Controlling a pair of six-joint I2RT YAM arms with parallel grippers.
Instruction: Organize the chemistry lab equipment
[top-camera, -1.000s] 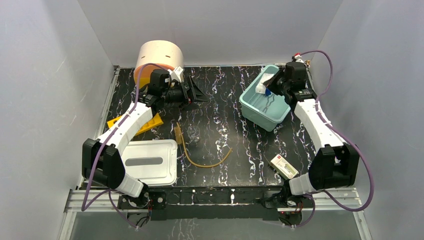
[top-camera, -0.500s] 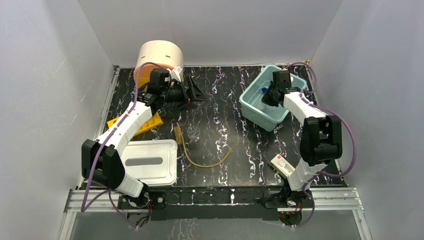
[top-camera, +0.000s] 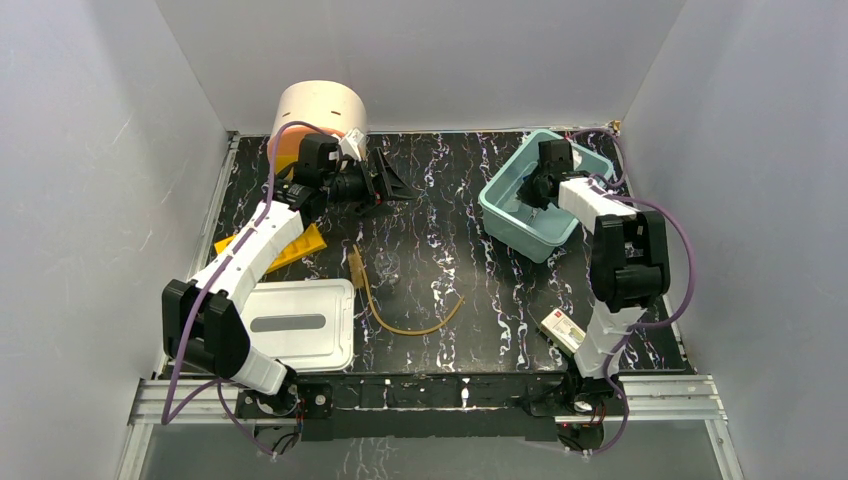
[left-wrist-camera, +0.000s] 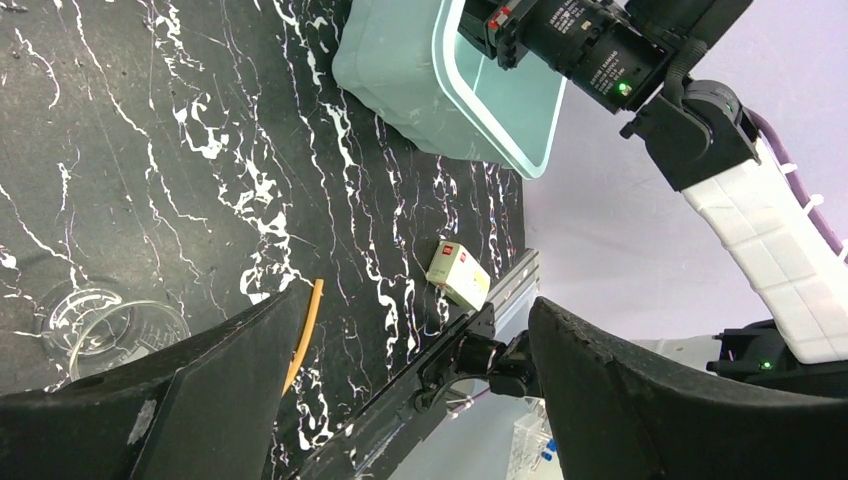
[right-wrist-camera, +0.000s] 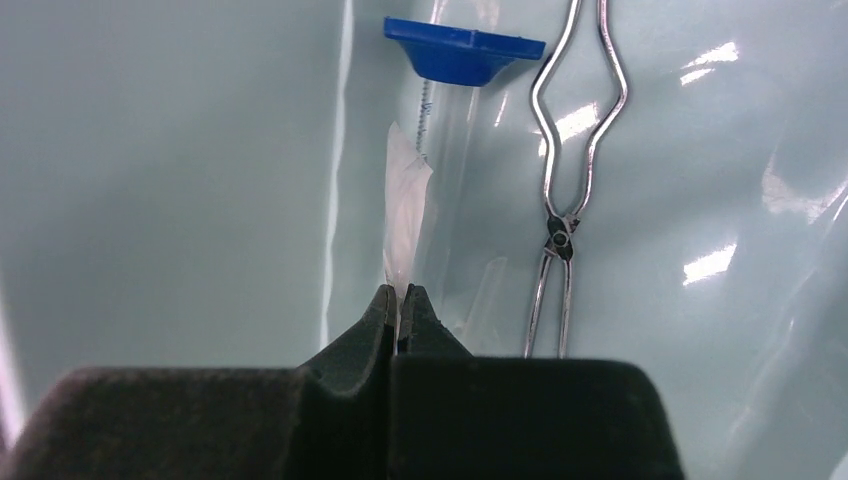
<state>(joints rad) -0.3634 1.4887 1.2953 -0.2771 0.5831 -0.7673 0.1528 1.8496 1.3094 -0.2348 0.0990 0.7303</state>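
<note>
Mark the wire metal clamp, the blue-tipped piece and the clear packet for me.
wire metal clamp (right-wrist-camera: 561, 236): right wrist view, on its pivot joint.
blue-tipped piece (right-wrist-camera: 462, 48): right wrist view, on the blue end.
clear packet (right-wrist-camera: 405, 205): right wrist view, on the middle of the film.

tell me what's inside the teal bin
Inside the teal bin: a blue-tipped piece, a wire metal clamp, and a clear packet pinched by the right gripper. The right arm covers part of the bin floor from above.
</note>
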